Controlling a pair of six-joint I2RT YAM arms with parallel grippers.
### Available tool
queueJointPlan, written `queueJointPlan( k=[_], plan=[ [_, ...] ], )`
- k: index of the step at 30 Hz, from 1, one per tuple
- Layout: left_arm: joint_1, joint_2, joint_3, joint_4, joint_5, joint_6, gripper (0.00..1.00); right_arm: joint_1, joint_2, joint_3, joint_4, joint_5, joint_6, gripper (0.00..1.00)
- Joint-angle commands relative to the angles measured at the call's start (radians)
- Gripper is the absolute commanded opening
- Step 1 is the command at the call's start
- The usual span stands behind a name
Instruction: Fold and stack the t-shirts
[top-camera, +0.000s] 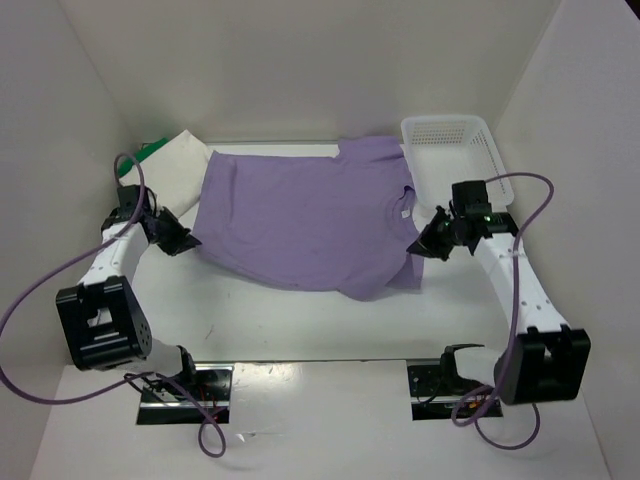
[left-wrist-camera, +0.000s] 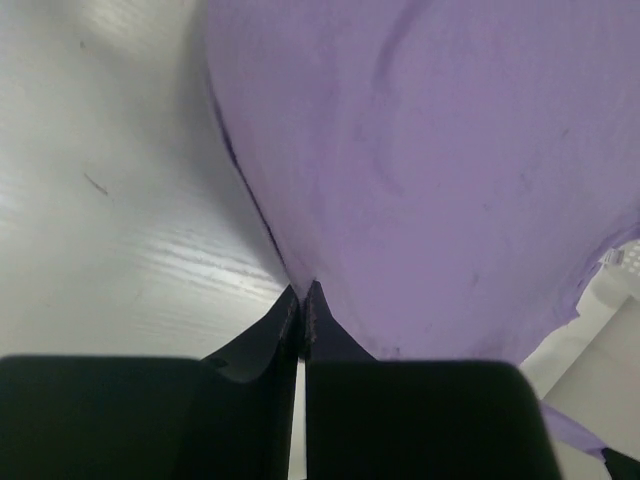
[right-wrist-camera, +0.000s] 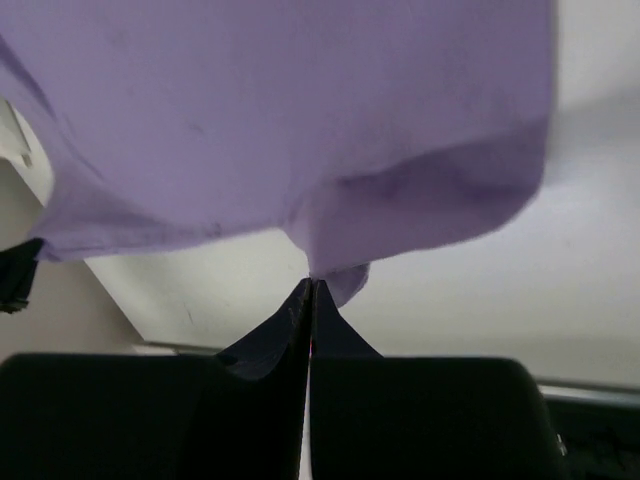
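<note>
The lavender t-shirt (top-camera: 310, 215) is stretched out between both grippers over the middle of the table. My left gripper (top-camera: 188, 243) is shut on its left edge (left-wrist-camera: 300, 290), with purple cloth (left-wrist-camera: 430, 170) covering the upper right of the left wrist view. My right gripper (top-camera: 420, 245) is shut on its right edge by the collar, where the cloth (right-wrist-camera: 300, 120) hangs from the fingertips (right-wrist-camera: 310, 290). The cream-white t-shirt (top-camera: 180, 165) lies at the back left, with a bit of the green t-shirt (top-camera: 150, 152) showing behind it.
A white mesh basket (top-camera: 455, 155) stands at the back right, next to my right gripper. White walls enclose the table on the left, back and right. Purple cables loop from both arms.
</note>
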Motion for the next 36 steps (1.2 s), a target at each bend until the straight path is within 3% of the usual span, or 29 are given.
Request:
queueJointPlan(
  k=[1, 17, 29, 33, 36],
  plan=[
    [-0.003, 0.083, 0.102, 0.097, -0.006, -0.036, 0.04, 0.007, 0.144, 0.140, 0.251, 0.046, 0.006, 0.00],
    [-0.023, 0.347, 0.290, 0.257, -0.083, -0.118, 0.04, 0.007, 0.628, 0.571, 0.322, 0.185, -0.105, 0.00],
    [-0.051, 0.528, 0.405, 0.292, -0.102, -0.128, 0.14, -0.003, 0.790, 0.718, 0.334, 0.241, -0.134, 0.00],
    [-0.060, 0.538, 0.405, 0.315, -0.131, -0.137, 0.16, -0.003, 0.820, 0.741, 0.343, 0.241, -0.134, 0.00],
    [-0.060, 0.538, 0.405, 0.315, -0.140, -0.137, 0.22, -0.003, 0.829, 0.766, 0.343, 0.250, -0.134, 0.04]
  ],
)
